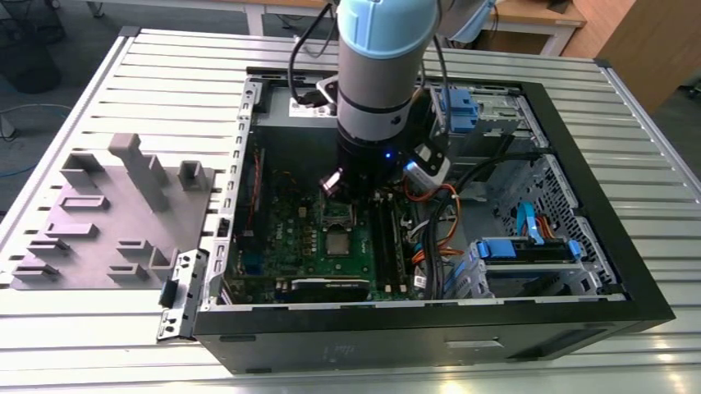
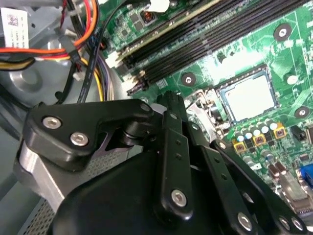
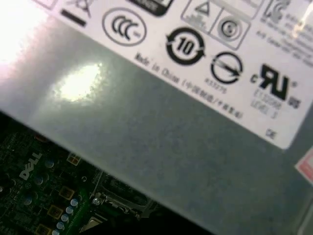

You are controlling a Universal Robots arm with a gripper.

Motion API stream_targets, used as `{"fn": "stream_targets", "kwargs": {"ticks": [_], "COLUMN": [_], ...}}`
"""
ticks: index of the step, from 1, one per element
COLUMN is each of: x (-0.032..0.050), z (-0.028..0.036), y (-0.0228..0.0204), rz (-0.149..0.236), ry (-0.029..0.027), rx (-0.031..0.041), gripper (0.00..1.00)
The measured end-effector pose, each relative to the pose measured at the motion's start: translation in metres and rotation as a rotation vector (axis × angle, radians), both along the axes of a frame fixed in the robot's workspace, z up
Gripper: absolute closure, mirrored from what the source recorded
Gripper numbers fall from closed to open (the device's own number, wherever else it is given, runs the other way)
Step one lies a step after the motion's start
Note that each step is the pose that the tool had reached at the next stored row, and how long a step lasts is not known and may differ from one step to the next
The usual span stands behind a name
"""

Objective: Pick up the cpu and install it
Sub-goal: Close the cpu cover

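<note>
The cpu [image 1: 343,243] is a small silvery square lying flat in the socket on the green motherboard [image 1: 287,238], inside the open computer case. In the second wrist view the cpu [image 2: 247,98] sits framed by the socket, with nothing on top of it. My gripper [image 1: 353,190] hangs from the arm inside the case, just above the board and a little toward the back of the case from the socket. Its black linkage [image 2: 171,127] fills the foreground of the second wrist view, beside the cpu and apart from it.
Long black memory sticks [image 1: 386,238] [image 2: 195,44] run beside the socket. Orange, yellow and black cables [image 2: 44,49] hang close to the gripper. A grey metal box with a white label [image 3: 171,137] stands near the wrist. A grey moulded tray [image 1: 110,213] lies at the exterior view's left.
</note>
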State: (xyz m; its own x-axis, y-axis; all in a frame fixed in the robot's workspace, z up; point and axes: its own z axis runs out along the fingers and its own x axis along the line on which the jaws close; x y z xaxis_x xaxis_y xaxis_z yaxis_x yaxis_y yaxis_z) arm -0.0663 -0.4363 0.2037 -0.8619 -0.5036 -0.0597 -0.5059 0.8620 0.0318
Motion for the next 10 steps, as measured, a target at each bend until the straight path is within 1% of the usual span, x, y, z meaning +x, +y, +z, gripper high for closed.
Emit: {"fn": "stream_targets", "kwargs": {"ticks": [3, 5, 6, 10], "x": [0.0000, 0.0000, 0.0000, 0.0000], "z": [0.0021, 0.0024, 0.0024, 0.0024], "y": [-0.0004, -0.0007, -0.0007, -0.0007], "rz": [0.000, 0.000, 0.000, 0.000], "ry": [0.0000, 0.0001, 0.0000, 0.0001], "rx": [0.0115, 0.0159, 0.0170, 0.0173], "gripper": [0.89, 0.89, 0.89, 0.89]}}
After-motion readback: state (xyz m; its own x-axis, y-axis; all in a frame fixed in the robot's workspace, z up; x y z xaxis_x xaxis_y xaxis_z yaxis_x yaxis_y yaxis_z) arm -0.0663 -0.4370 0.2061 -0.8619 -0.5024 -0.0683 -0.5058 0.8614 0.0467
